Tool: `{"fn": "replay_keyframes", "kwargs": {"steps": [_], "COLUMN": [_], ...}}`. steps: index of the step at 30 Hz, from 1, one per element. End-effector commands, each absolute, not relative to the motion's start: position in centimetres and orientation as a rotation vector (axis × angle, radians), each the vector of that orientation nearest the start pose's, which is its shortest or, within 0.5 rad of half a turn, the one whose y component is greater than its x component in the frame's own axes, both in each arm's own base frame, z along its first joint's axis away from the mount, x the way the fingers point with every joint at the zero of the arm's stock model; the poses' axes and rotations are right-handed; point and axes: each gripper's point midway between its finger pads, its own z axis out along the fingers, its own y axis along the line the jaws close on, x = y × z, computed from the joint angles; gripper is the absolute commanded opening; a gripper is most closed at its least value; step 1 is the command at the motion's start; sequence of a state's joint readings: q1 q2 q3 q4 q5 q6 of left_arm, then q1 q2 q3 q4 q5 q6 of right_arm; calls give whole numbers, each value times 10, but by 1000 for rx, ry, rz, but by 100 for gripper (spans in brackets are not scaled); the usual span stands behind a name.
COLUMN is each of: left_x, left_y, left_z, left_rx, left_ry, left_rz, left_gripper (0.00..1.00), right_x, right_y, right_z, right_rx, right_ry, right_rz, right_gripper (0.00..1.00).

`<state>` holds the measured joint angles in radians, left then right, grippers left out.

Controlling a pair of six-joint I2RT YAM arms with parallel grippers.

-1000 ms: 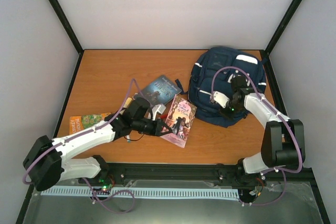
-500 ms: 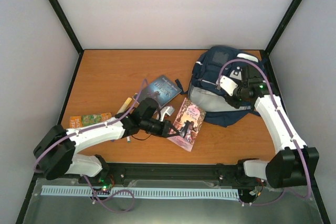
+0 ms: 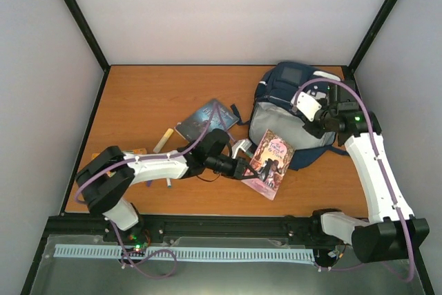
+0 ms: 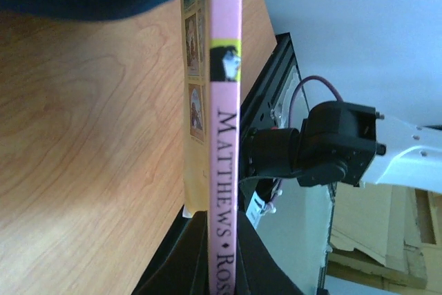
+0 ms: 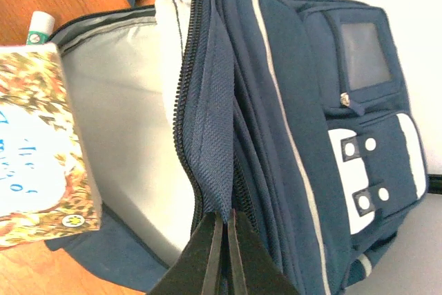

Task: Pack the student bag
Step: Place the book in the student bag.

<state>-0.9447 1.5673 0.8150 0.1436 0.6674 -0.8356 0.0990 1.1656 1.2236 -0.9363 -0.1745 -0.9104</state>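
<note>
The navy student bag (image 3: 286, 84) lies at the back right, its main pocket held open so the grey lining (image 3: 266, 124) shows. My right gripper (image 3: 316, 124) is shut on the bag's navy flap edge (image 5: 210, 136) beside the zip and holds it up. My left gripper (image 3: 243, 168) is shut on a pink book (image 3: 272, 164), whose far end lies at the bag's mouth. In the left wrist view the book's pink spine (image 4: 224, 122) runs up from between the fingers. In the right wrist view the book's cover (image 5: 38, 146) lies against the lining (image 5: 124, 115).
A dark-covered book (image 3: 202, 117) lies left of the bag. A marker (image 3: 163, 141) lies on the table nearer the left. An orange book (image 3: 138, 150) is mostly hidden under my left arm. A pen (image 3: 168, 183) lies near the front edge.
My left gripper has carried the pink book rightwards to the bag's opening. My right gripper has lifted the flap up and back, opening the pocket wider.
</note>
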Motion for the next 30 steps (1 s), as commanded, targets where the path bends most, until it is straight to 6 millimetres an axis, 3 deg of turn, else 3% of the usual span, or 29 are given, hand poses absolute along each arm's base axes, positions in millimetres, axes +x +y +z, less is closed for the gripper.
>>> {"fn": "replay_keyframes", "kwargs": {"steps": [1,8,17,24,30], "left_x": [168,190,216,240,271], "left_y": [-431,-468,-510,-510,-507], "left_z": [176,182,162,119,72], "left_rx": [632,625,647,609,609], "left_ry": [2303,2227,2224,2310,2449], "left_rz": [-1776,-1868,-1909,-1864,-1665], "left_gripper": [1,1,1,1,1], "right_x": [302,293,288,286,283], "right_y": [65,67,68,68,70], "right_z": [282,290,298,299,295], "right_rx": [-1200,-1193,-1185,-1189,-1206], "right_ry": [1998,1974,1948,1938,1930], "right_rz": [-171,-160,-162,-163,-148], "right_gripper": [3,3,3,3,3]}}
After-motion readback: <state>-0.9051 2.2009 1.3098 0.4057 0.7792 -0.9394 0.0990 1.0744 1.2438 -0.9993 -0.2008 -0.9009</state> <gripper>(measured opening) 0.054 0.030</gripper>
